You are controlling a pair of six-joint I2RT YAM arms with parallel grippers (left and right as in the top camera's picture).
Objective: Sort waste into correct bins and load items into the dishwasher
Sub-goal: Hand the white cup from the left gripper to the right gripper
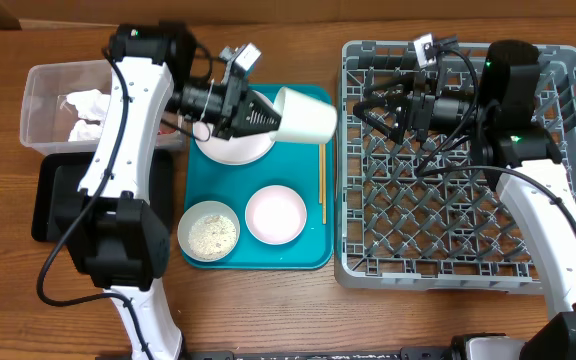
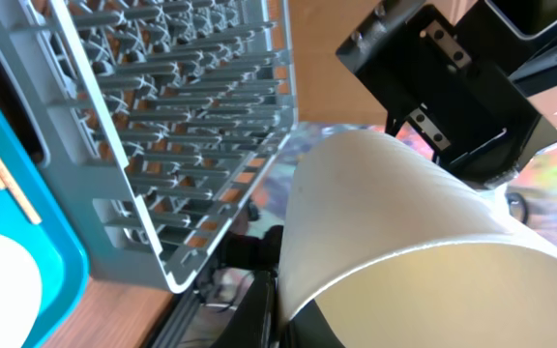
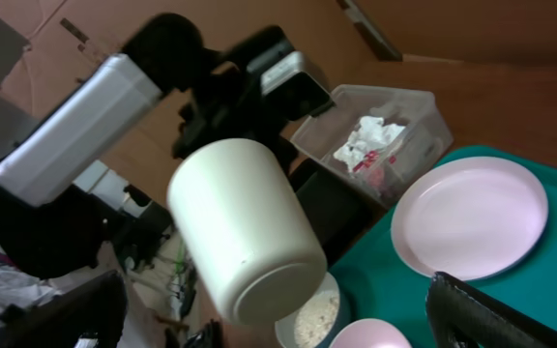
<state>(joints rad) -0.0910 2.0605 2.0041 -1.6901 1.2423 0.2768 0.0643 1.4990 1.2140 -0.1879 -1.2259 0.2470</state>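
White cup (image 1: pixel 306 115) sits clamped in our left gripper (image 1: pixel 266 116) above the teal tray (image 1: pixel 313 255); our right gripper (image 1: pixel 366 108) hangs spread wide over the rack (image 1: pixel 448 270) at the desk's right edge.

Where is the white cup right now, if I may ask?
Overhead, the left tool holds the cup sideways between the plate and the rack.

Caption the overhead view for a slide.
Left gripper holds the white cup sideways over the teal tray; right gripper hovers open above the grey dish rack.
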